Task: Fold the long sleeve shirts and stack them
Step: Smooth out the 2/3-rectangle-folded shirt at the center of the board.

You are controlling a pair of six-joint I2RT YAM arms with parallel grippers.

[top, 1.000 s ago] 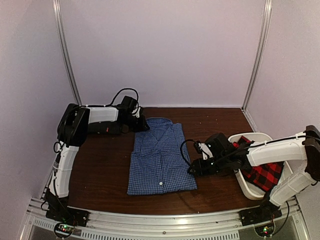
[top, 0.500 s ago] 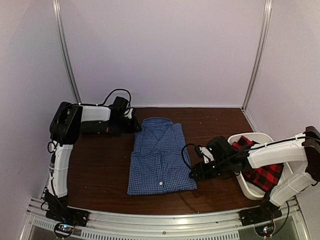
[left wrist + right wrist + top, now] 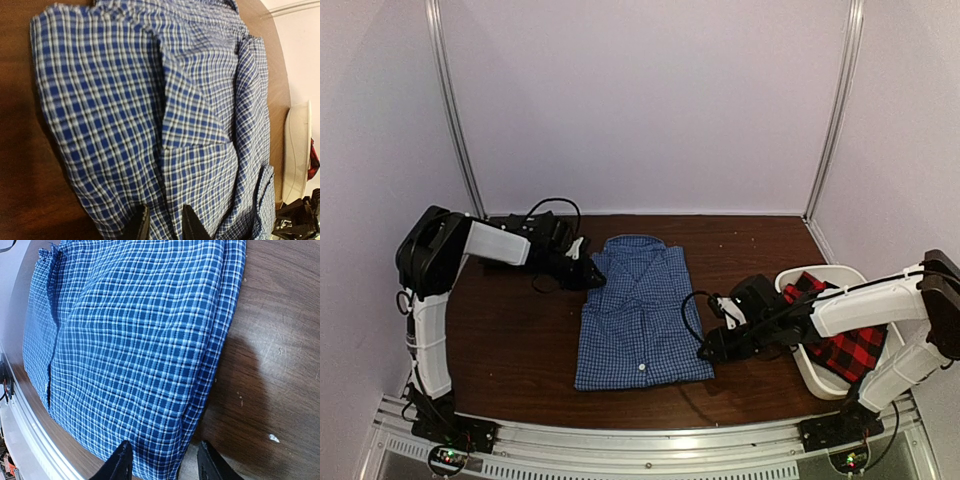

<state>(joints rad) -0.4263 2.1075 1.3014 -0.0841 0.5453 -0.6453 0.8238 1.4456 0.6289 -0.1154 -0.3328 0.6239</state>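
A white tub (image 3: 812,368) at the right edge of the table (image 3: 520,340) holds the red-and-black plaid shirt (image 3: 850,350); the right arm crosses its rim. The left gripper (image 3: 162,227), fingers narrowly parted, sits over the collar end of the blue gingham shirt (image 3: 640,315). The right gripper (image 3: 162,462), fingers partly open, straddles its near right corner. Contact with the cloth cannot be told. The blue gingham shirt lies folded flat at table centre.

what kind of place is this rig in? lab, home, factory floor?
Probably a lab test booth, not a home: plain pale panel walls joined by metal corner posts, and a dark brown wooden table with an aluminium mounting rail along its near edge.
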